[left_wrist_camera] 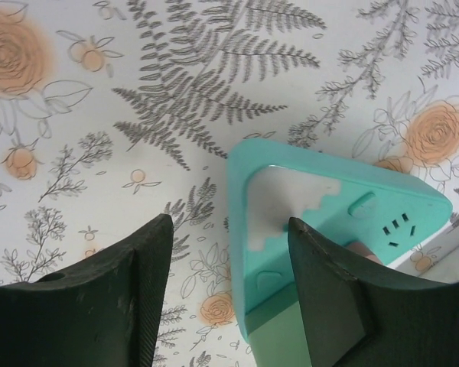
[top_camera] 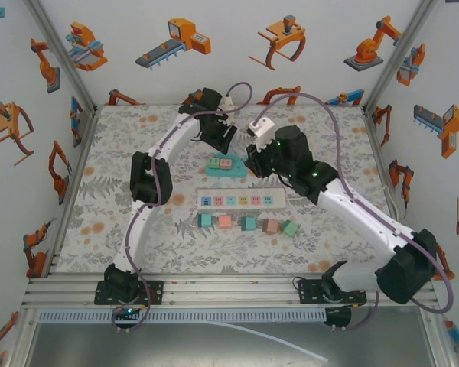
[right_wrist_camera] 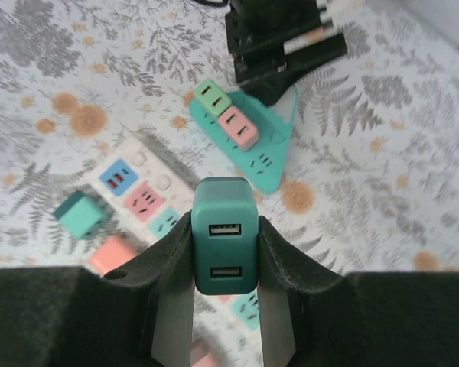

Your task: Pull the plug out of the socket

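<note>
Right gripper (right_wrist_camera: pixel 224 229): closed on the dark teal plug (right_wrist_camera: pixel 224 256), with one finger pressed on each side face and the two USB ports facing the wrist camera.
Dark teal plug: held above the table (top_camera: pixel 115 176), touching no socket, nearer the camera than the triangular socket (right_wrist_camera: pixel 269 157).
Triangular socket: lay flat on the table just beyond the white power strip (top_camera: pixel 241 200). A green plug (right_wrist_camera: pixel 212 97) and a pink plug (right_wrist_camera: pixel 239 126) sat in it side by side, and one outlet beside the pink plug was bare.
Left gripper (left_wrist_camera: pixel 229 229): jaws partly apart and holding nothing. It was low over one corner of the triangular socket, with one finger over the socket body and the other over bare table.
Other items: a row of loose plugs (top_camera: pixel 249 223) lay on the near side of the power strip.
Progress: judged done for one plug, since the held plug was clear of its outlet.
Remaining: set the held plug down. If every plug must come off, the green and pink ones were not yet pulled.
Bracing: the left gripper appeared placed to steady the socket, but whether it touched the socket could not be told.
</note>
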Tool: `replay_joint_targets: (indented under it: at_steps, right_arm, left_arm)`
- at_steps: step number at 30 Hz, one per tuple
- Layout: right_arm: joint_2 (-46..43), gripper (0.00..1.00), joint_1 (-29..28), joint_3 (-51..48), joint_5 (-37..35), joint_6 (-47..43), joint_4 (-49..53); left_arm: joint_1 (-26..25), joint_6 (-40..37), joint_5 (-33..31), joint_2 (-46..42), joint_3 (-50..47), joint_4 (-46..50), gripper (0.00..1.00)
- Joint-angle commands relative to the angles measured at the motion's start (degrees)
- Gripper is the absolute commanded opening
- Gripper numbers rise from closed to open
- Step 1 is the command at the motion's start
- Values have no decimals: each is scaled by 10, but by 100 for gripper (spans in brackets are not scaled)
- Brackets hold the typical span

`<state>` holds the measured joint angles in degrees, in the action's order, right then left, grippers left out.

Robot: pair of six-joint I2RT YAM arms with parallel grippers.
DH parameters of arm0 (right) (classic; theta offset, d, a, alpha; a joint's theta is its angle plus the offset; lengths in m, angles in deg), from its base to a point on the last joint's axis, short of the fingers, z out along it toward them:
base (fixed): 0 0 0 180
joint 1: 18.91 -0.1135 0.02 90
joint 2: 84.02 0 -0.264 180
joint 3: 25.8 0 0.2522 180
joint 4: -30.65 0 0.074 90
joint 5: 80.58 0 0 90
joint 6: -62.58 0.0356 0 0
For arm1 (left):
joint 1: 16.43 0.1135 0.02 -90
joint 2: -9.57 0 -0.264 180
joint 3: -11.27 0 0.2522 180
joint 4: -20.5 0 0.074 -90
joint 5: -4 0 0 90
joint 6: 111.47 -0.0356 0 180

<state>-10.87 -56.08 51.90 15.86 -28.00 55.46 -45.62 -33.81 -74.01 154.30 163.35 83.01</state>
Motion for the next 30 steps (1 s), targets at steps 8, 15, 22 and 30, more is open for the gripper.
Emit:
replay_joint_targets:
  at_steps: [8, 15, 22, 30]
  right_arm:
    - [-134, 5, 1, -108, -106, 324, 31]
    - [-212, 5, -1, -218, -113, 457, 43]
    - [-255, 6, -44, -325, -135, 625, 46]
    - [-309, 7, -189, -425, -264, 768, 24]
  left_arm:
    - [31, 111, 78, -124, -16, -23, 63]
    - [39, 137, 158, -303, -243, -159, 69]
    - [24, 188, 220, -530, -558, -391, 83]
    - [-62, 104, 220, -659, -728, -361, 97]
